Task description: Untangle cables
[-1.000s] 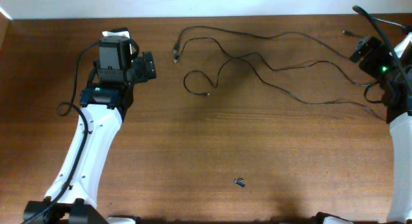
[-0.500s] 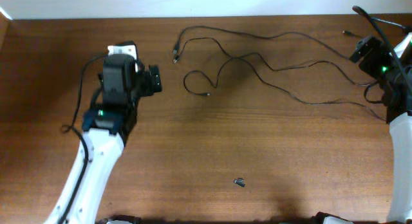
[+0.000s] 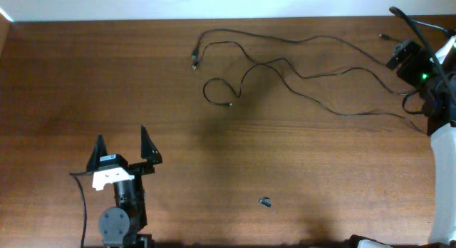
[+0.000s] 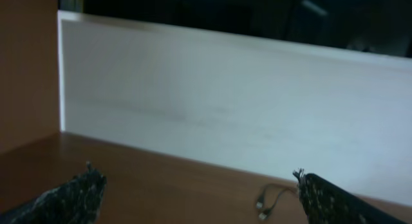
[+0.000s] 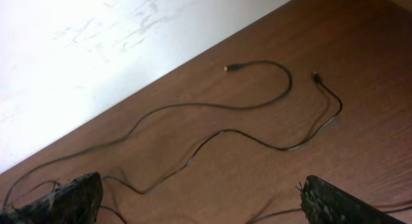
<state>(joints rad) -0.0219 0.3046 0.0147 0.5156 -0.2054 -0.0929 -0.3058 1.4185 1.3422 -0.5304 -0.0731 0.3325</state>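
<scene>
- The wooden table (image 3: 214, 155) fills the overhead view. A white wall runs along the top edge.
- The right arm (image 3: 442, 155) stands at the right edge, its head at the upper right, over the end of the tangle.
- The left arm (image 3: 121, 212) sits folded in the lower left, well apart from any cord.
- The cables (image 3: 306, 75) sprawl from upper centre to upper right. Three plug ends lie free at upper centre, and the strands cross once before they run under the right arm.
- The right gripper (image 5: 196, 195) is released. Its fingers sit at the lower corners of its wrist view and nothing is clamped between them.
- The left gripper (image 3: 121, 150) is also spread wide and empty. Its wrist view shows only two plug ends low in the frame, right of centre.
- A tiny dark piece (image 3: 264, 202) lies alone at lower centre and is best ignored.
- The step in hand looks like drawing the empty left arm back.
- It would probably go best to take one free plug end at upper centre and draw it toward the bare lower part of the table.
- The pull should be slow and along the cord, so the crossing loosens rather than cinches.
- The right gripper could pin the far strands so the whole bundle does not drag along.
</scene>
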